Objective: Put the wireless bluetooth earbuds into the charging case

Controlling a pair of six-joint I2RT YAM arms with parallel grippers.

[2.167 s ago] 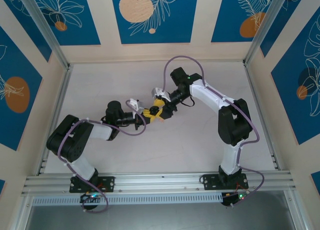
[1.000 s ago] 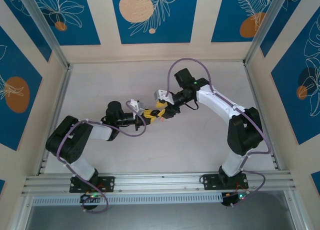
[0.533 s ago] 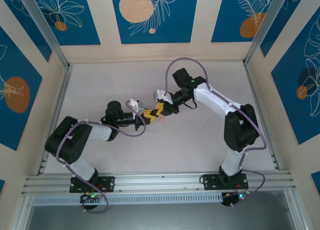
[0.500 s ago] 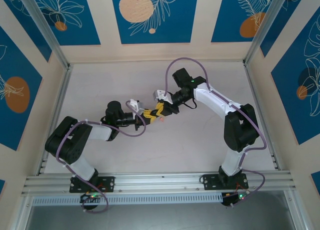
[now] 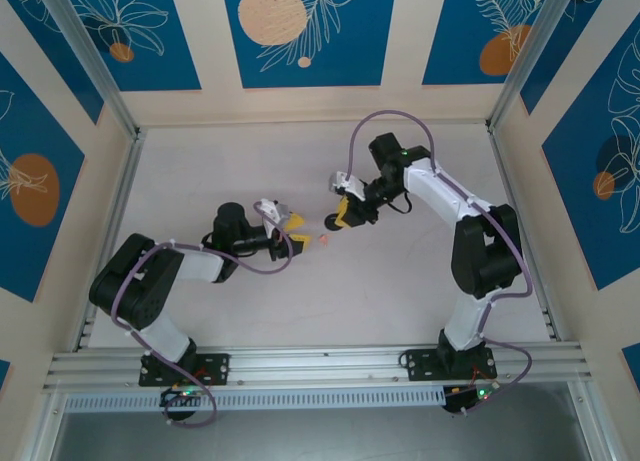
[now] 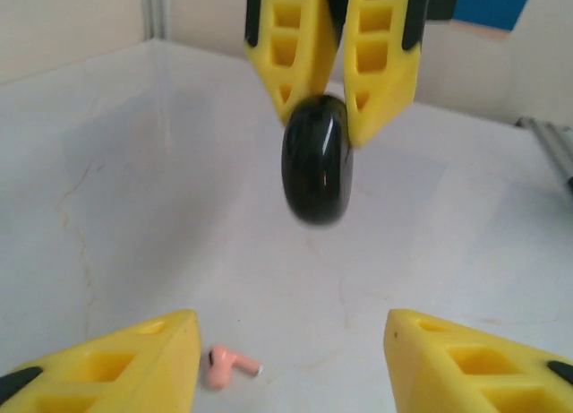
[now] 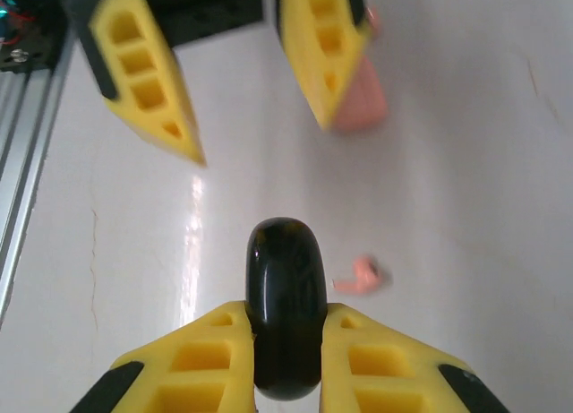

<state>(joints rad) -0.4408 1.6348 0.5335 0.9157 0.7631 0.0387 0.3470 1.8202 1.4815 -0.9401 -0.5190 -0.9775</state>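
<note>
**Top view.** Both arms reach toward the middle of the tabletop.
- The left gripper has its yellow fingers spread with nothing between them.
- The right gripper sits near it, at about its 2 o'clock. There is only a dark spot at its tips, too small to make out.
- The pink earbud is a tiny pale speck on the tabletop between the two grippers, at 7 o'clock of the right gripper.

**Left wrist view.**
- The left gripper's own fingers are cut off by the lower edge and stand wide apart and empty.
- The right gripper comes in from 12 o'clock with its upper part out of frame. It is clenched on the black disc.
- The disc is glossy and round-edged, held on edge, and slightly blurred.
- The pink earbud lies on the tabletop at 7 o'clock of the disc, just beside one of the left gripper's fingertips. It has a rounded head and a short stem.

**Right wrist view.**
- The right gripper's own fingers are at 6 o'clock and press on both sides of the black disc. The disc's lower edge shows between them.
- The pink earbud lies on the tabletop at 3 o'clock of the disc, apart from it and blurred.
- The left gripper's fingers show at 11 and 1 o'clock, apart.
- A pink box lies behind the finger at 1 o'clock, partly hidden and out of focus.
</note>
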